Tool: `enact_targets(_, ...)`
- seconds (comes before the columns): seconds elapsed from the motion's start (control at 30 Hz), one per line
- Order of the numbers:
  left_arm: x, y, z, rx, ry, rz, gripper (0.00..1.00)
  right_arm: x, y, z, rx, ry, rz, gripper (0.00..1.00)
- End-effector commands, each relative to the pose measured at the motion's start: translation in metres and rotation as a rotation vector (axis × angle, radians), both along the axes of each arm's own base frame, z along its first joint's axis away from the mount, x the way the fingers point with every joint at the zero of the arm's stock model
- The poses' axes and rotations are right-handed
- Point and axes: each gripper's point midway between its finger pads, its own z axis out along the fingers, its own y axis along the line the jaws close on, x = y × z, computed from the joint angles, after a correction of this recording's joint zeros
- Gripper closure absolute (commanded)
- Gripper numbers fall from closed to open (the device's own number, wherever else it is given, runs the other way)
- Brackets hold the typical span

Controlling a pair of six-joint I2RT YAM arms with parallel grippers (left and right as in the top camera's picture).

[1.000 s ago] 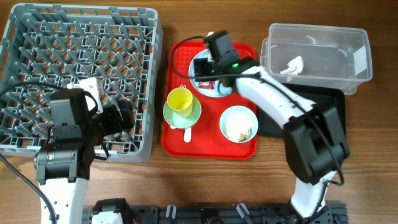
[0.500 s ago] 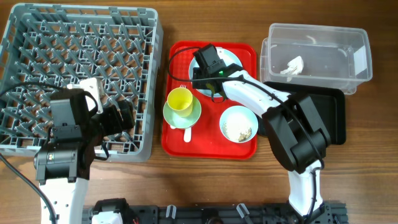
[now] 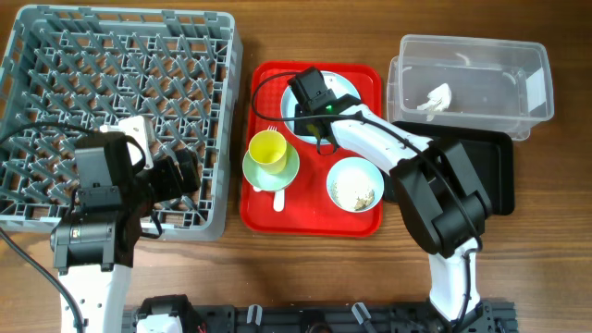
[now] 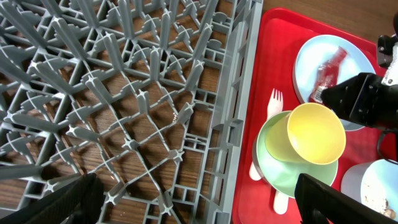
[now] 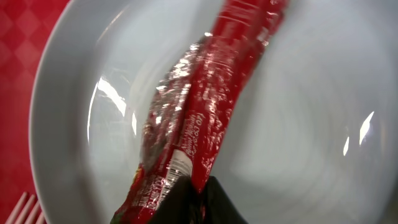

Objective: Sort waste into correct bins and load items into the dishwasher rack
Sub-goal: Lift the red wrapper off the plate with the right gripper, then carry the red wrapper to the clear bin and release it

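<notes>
The red wrapper (image 5: 211, 99) lies on the pale plate (image 5: 311, 124), and my right gripper (image 5: 198, 186) is shut on its near end. In the overhead view that gripper (image 3: 312, 109) sits low over the plate (image 3: 347, 85) at the back of the red tray (image 3: 314, 217). The yellow cup (image 3: 267, 148) stands in the green saucer (image 3: 277, 171), with a white fork (image 4: 275, 102) beside them. Rice-like scraps lie in the light blue bowl (image 3: 355, 183). My left gripper (image 4: 199, 205) hangs open over the right edge of the grey rack (image 3: 120, 111).
The clear tub (image 3: 472, 74) at the back right holds a crumpled white napkin (image 3: 435, 97). A black tray (image 3: 495, 176) lies in front of it, partly under my right arm. The rack fills the left side.
My right arm lowered over the plate, then its jaws closed on the red wrapper. The left arm has not moved.
</notes>
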Motion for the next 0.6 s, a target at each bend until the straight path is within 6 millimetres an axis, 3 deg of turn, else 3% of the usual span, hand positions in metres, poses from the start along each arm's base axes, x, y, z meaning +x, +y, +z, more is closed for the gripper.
enact_targets(0.0, 0.003, -0.003, 0.009, 0.007, -0.028, -0.025, 0.0, 0.004, -0.011, 0.009, -0.033, -0.012, 0.002, 0.96)
enact_targets(0.13, 0.003, -0.003, 0.009, 0.007, -0.028, -0.025, 0.0, 0.013, -0.024, 0.044, -0.017, -0.069, -0.008, 0.96)
enact_targets(0.3, 0.003, -0.003, 0.01, 0.007, -0.028, -0.025, 0.0, 0.029, -0.056, 0.104, 0.032, -0.176, -0.084, 0.96)
enact_targets(0.4, 0.003, -0.003, 0.01, 0.007, -0.028, -0.025, 0.0, 0.038, -0.089, 0.141, 0.034, -0.256, -0.16, 0.96)
enact_targets(0.57, 0.003, -0.003, 0.01, 0.007, -0.028, -0.025, 0.0, 0.045, -0.151, 0.171, 0.047, -0.303, -0.323, 0.96)
